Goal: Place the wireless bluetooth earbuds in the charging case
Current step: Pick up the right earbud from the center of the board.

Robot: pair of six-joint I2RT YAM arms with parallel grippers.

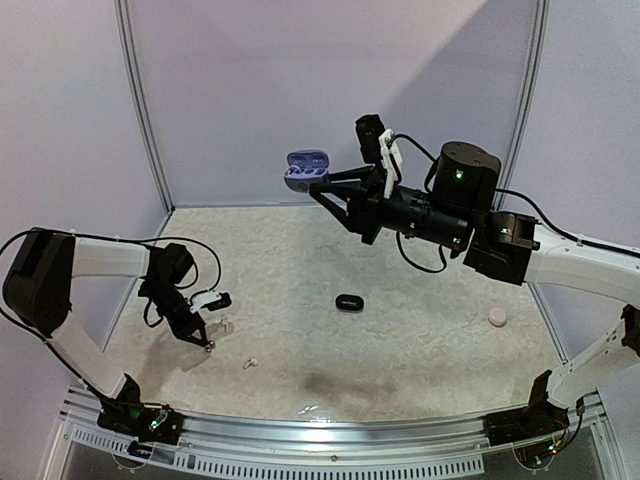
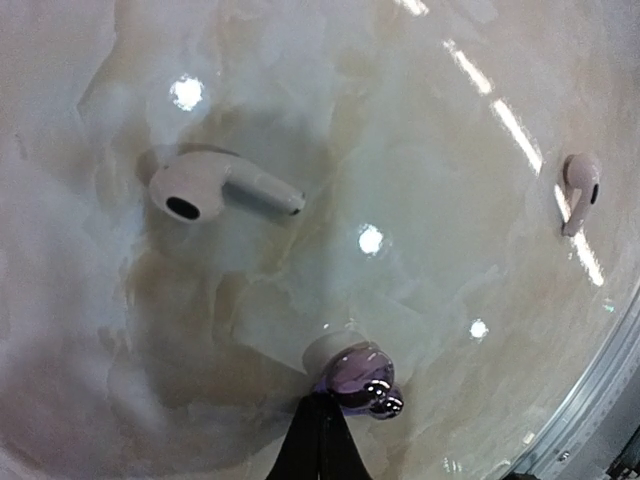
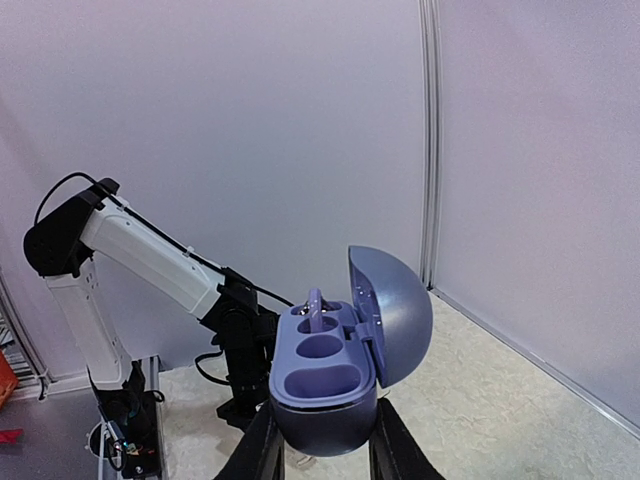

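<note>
My left gripper is down at the table surface, its black fingers pinched together on the edge of a glossy purple earbud with a pale tip. In the top view the same gripper sits low at the left. My right gripper is raised high, shut on the blue-purple charging case, whose lid stands open. One purple earbud stands in the case's far socket, and the nearer sockets are empty. The case shows high at the back in the top view.
Two white stemmed earbuds lie on the table near the left gripper, one close by and another towards the metal front rail. A small black case sits mid-table and a pale round object lies at the right.
</note>
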